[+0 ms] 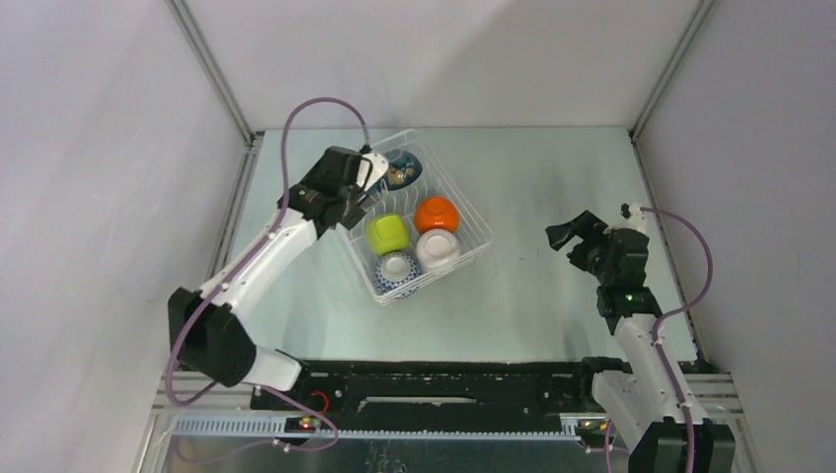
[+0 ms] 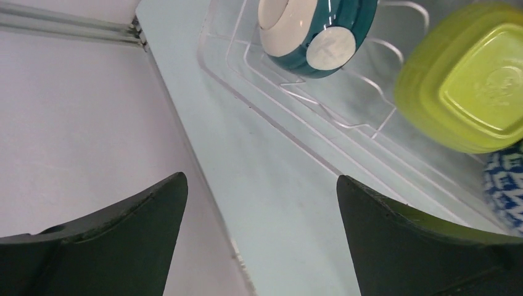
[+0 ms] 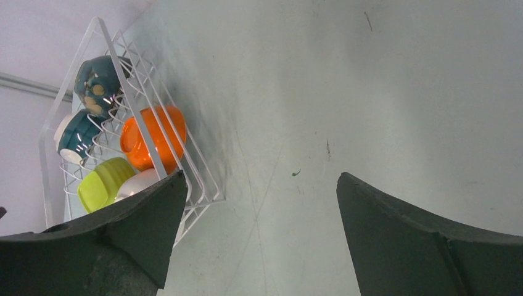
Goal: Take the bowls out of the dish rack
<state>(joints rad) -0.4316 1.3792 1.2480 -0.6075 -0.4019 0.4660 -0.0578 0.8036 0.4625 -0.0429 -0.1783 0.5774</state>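
– Dark fingers (image 2: 123, 246) of the left gripper (image 2: 260, 177) fill the bottom of its wrist view. How do they stand?

– Spread wide, with nothing between them. Only the pale table (image 2: 271, 234), its edge and the white wall show in the gap.

– And the bowls?

– All six sit inside the dish rack (image 3: 139, 117), which stands on the table left of centre, turned at an angle. The teal-and-white bowl (image 2: 317, 34) lies on its side near the rack's left edge, with its white foot towards the left wrist camera. Next to it, the lime green bowl (image 2: 469, 77) is tipped with its base showing. The blue-and-white patterned bowl (image 2: 506, 185) sits at the rack's near end.

– What about the others?

– The dark blue-green patterned bowl (image 1: 401, 169) is at the far end. The orange bowl (image 1: 436, 213) sits mid-rack on the right side, and the white bowl (image 1: 439, 249) is just nearer than it.

– Where is the left gripper relative to them?

– It hangs over the rack's far-left edge, close to the teal-and-white bowl and touching none of them.

– And the right gripper (image 3: 260, 176)?

– Its jaws are also wide apart and hold nothing. It hovers over bare table, well to the right of the rack.
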